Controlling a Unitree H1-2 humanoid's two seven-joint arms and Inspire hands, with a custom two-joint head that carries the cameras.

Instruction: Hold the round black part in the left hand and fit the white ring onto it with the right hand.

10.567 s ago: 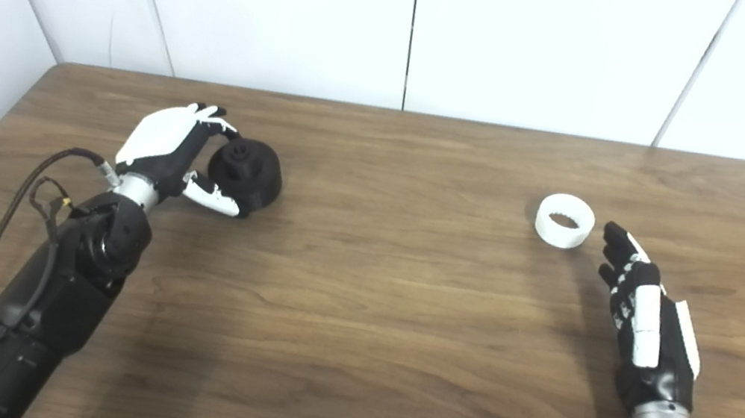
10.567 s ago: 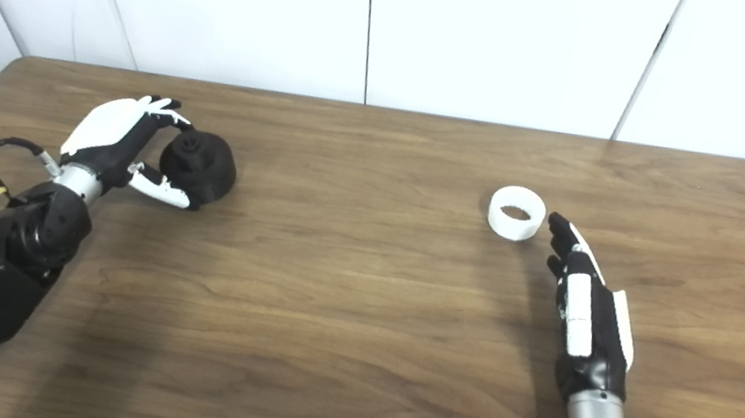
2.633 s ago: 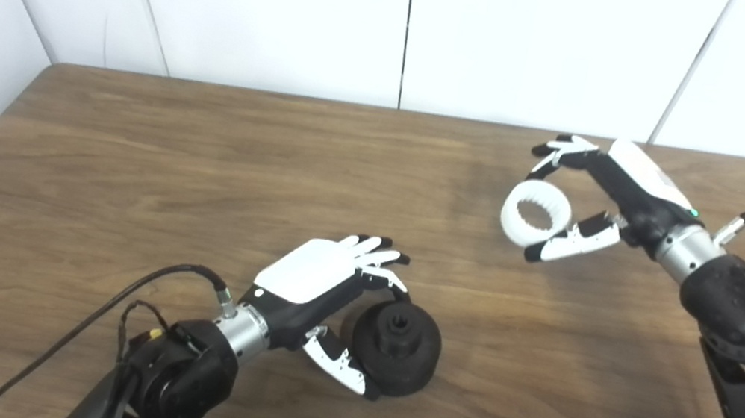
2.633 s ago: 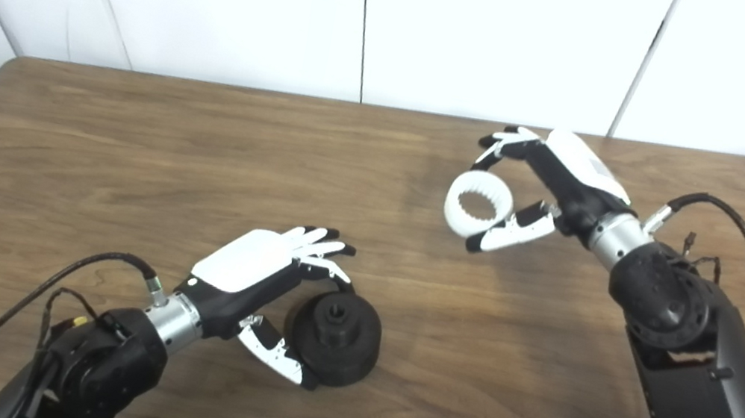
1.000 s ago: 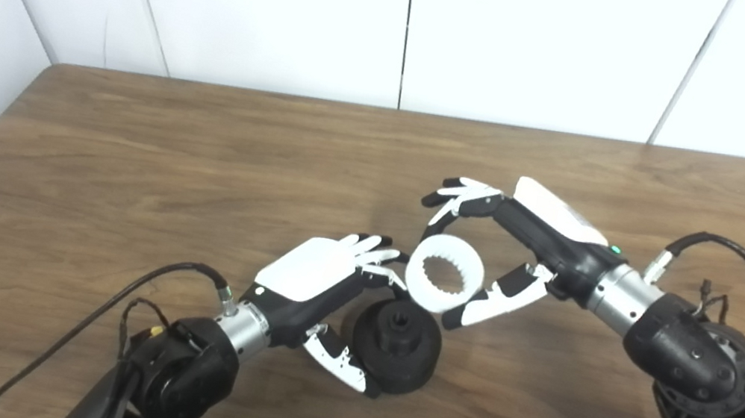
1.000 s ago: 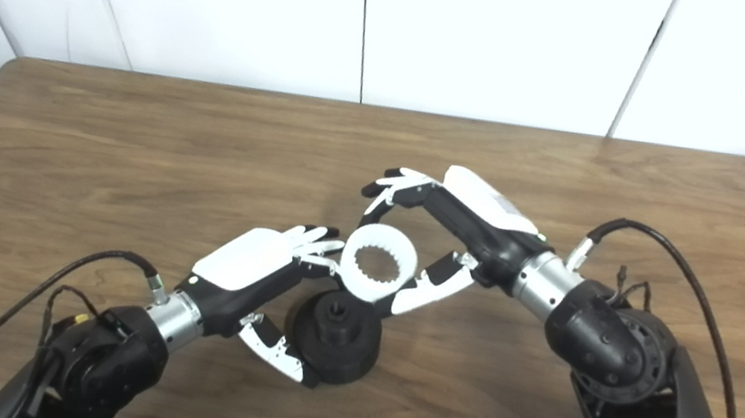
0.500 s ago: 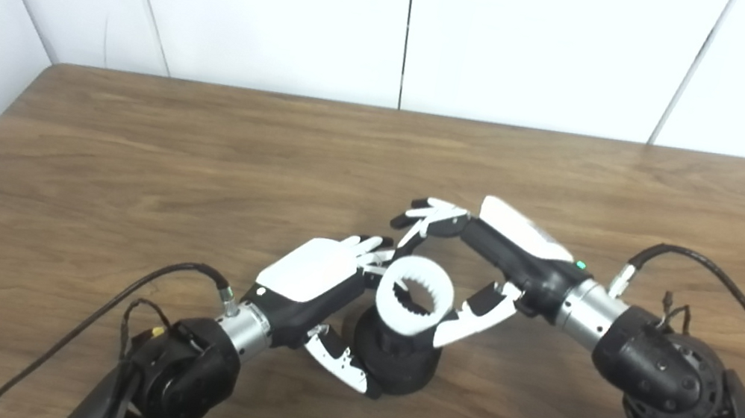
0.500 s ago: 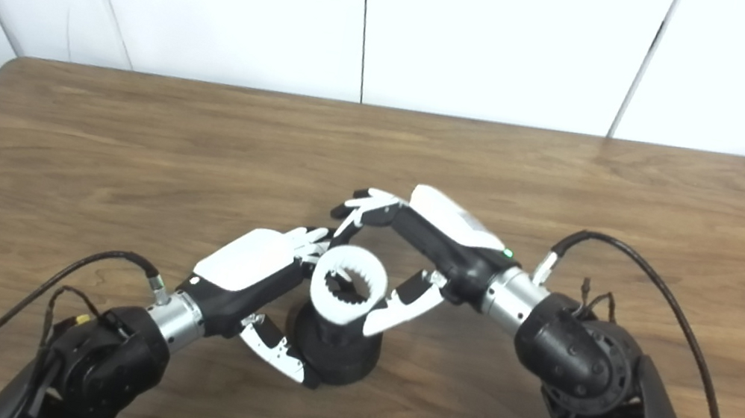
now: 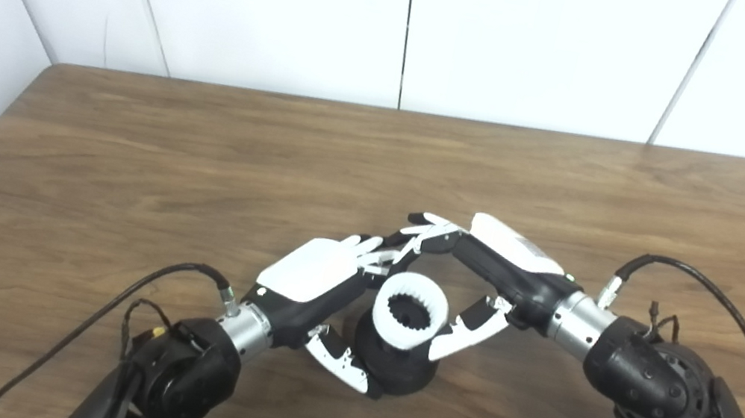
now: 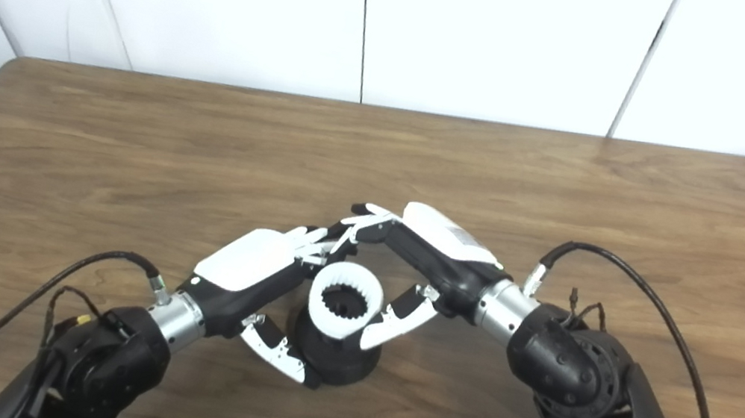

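The round black part [image 9: 395, 370] stands on the table [image 9: 199, 157] at front centre, with my left hand [image 9: 318, 283] open around its left side, thumb low at the front. The white ring [image 9: 410, 312], toothed inside, is held just above the black part over its central hub. My right hand [image 9: 486, 273] is part open around the ring, fingers over the far rim and thumb against its right side. In the right eye view the ring [image 10: 342, 301] is still above the black part [image 10: 336, 359].
Both forearms meet over the front centre of the wooden table. Black cables loop from each wrist, the left cable [image 9: 124, 289] and the right cable [image 9: 740, 316]. White wall panels [image 9: 404, 18] close off the back and left edges.
My right hand has lowered the white ring from just above the black part down closer to its top. The left hand and the black part have moved from the left side of the table to the front centre.
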